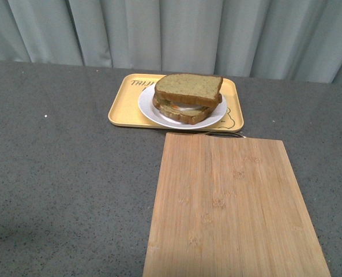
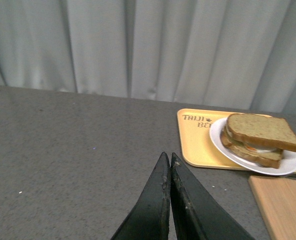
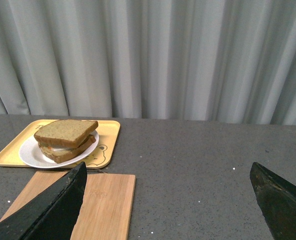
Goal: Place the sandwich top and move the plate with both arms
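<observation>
Left gripper (image 2: 168,165): pressed tight together, tips touching, nothing held. Right gripper (image 3: 167,185): spread very wide, nothing held. Both hanging over the dark grey table (image 1: 61,173), well away from the food. Neither one showing in the front view.

Largest first. Grey curtain (image 1: 171,29) along the back. Bare wooden cutting board (image 1: 228,208) lying at about 5 o'clock in the front view, long side running away from the robot. Just past its far edge, at about 12 o'clock, the yellow tray (image 1: 124,107) with a bear drawing, long side running left to right. On the tray, the round white plate (image 1: 147,109). On the plate, a bottom bread slice (image 1: 185,115) with a bit of fried egg (image 1: 188,107) peeking out. On the very top, the sandwich top (image 1: 188,88), lying askew and overhanging the slice below.

Looks like the top is already placed and the plate already parked on the tray, so not much left to do.

From the left gripper, plate off toward 2 o'clock. From the right gripper, plate off toward 10 o'clock. So plate sitting between the two arms, ahead of both. Hard to say which arm is nearer.
</observation>
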Motion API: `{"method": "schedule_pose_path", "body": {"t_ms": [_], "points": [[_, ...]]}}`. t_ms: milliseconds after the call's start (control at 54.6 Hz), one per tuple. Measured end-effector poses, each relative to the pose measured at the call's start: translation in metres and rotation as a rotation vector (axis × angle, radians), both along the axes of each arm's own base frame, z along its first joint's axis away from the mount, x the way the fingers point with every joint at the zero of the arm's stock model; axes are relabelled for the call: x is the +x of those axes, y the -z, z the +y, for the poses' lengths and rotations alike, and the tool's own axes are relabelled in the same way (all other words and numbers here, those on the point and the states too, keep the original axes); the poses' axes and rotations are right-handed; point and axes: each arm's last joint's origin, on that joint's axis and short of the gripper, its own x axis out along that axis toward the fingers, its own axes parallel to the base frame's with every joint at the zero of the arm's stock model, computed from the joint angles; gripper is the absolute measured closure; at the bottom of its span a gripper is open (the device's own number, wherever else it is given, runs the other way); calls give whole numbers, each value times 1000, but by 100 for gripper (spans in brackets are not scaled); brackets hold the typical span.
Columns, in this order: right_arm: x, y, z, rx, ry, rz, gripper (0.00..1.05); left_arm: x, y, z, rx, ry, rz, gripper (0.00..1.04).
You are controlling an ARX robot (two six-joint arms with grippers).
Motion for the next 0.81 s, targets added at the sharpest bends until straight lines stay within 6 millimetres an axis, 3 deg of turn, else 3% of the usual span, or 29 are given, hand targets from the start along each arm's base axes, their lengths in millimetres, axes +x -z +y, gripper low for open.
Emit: {"method": "schedule_pose_path", "body": {"t_ms": [403,806], "points": [[0,0,0,0,0,0,9,-30,-3,1,0,2,-7,101],[0,0,0,0,0,0,9,-48,-10,1,0,2,-32,101]]}}
